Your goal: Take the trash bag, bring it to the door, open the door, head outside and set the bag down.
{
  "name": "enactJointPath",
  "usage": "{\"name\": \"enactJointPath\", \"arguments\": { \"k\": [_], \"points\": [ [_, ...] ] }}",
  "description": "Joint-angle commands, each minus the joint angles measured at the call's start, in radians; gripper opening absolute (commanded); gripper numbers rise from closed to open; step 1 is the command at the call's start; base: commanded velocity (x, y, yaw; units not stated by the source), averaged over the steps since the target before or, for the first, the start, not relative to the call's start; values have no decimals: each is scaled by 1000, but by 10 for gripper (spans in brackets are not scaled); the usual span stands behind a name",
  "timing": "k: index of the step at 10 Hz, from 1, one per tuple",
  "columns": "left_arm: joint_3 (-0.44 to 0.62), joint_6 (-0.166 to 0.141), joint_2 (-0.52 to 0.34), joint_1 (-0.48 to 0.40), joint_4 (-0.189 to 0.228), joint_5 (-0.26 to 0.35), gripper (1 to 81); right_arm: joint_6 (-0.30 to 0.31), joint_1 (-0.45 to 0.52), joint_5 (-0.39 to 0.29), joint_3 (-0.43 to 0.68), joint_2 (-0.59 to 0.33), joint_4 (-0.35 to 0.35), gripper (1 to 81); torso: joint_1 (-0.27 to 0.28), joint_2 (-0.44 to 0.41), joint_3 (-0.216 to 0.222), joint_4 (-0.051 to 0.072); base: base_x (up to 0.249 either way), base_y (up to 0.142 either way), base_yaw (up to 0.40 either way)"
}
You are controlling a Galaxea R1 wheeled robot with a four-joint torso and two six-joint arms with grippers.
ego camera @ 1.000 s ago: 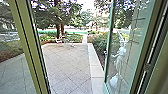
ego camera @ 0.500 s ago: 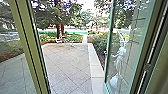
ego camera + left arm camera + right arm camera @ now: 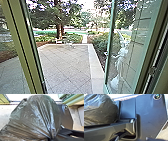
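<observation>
Bright daylight falls on a patio of diagonally laid paving, bordered on the right by a paler stone strip. Pale furniture stands near the far edge, close to a tree trunk. Beyond, a narrow path runs past leafy shrubs. A yellow-green frame slants at left.

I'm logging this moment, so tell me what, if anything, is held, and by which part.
The bag, by its gathered neck, where the folds draw together at the left gripper.
</observation>
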Motion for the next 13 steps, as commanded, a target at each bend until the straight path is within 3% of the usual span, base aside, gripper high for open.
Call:
{"name": "enactJointPath", "arguments": {
  "k": [1, 13],
  "points": [
    [4, 9, 2, -53, 2, 68, 10, -17, 41, -57, 13, 25, -15, 811, 0, 0, 0, 0, 112, 0, 0],
    [4, 9, 0, -53, 3, 68, 10, -17, 36, -57, 13, 26, -17, 811, 0, 0, 0, 0, 111, 0, 0]
  ]
}}
